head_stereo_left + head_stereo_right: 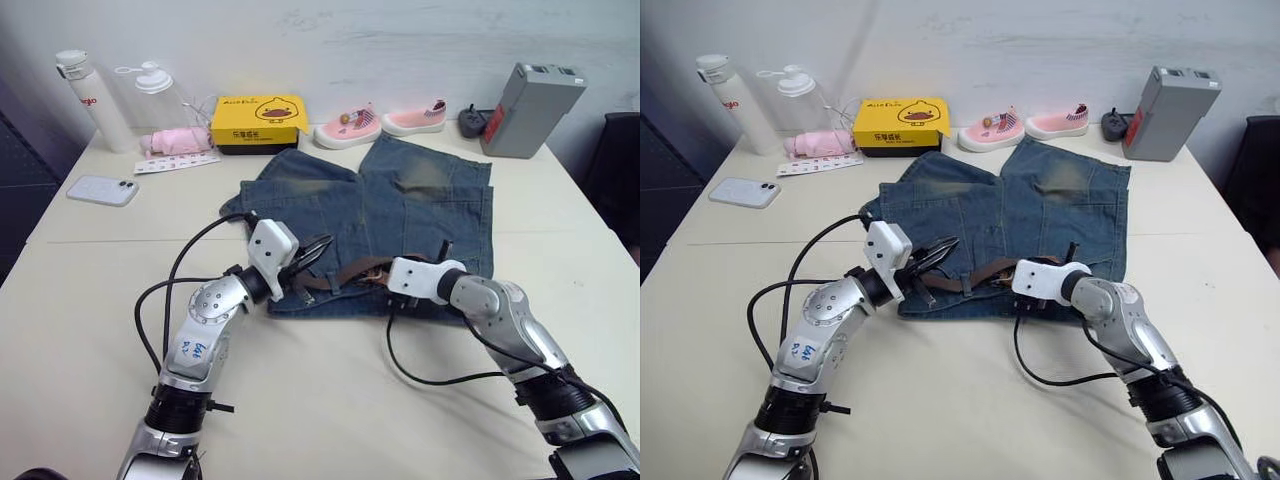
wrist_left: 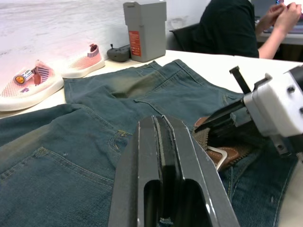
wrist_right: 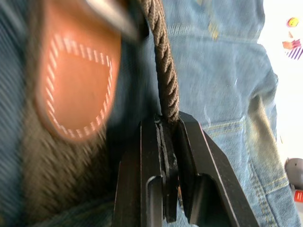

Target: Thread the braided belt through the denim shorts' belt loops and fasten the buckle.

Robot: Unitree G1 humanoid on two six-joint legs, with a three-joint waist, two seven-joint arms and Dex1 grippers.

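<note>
Denim first: you have one pair of shorts [image 1: 400,215] spread flat mid-table, waistband toward the near edge, legs pointing far. One belt [image 1: 350,272] lies along that waistband between your two grippers. Your right gripper [image 3: 166,124] is clenched on the belt's braided cord, as its wrist view shows, with the belt's tan leather tip just beside the fingers. Your left gripper [image 2: 163,124] sits at the waistband's left end with its fingers pressed together and nothing between them. Buckle and loops can be made out.

Around the work, along the far edge you will count two bottles [image 1: 85,95], one pink bundle [image 1: 178,140], one yellow box [image 1: 259,122], two pink shoes [image 1: 380,124] and one grey box [image 1: 531,108]. One phone [image 1: 102,190] lies far left. A seated person [image 2: 246,28] is visible beyond the table in the left wrist view.
</note>
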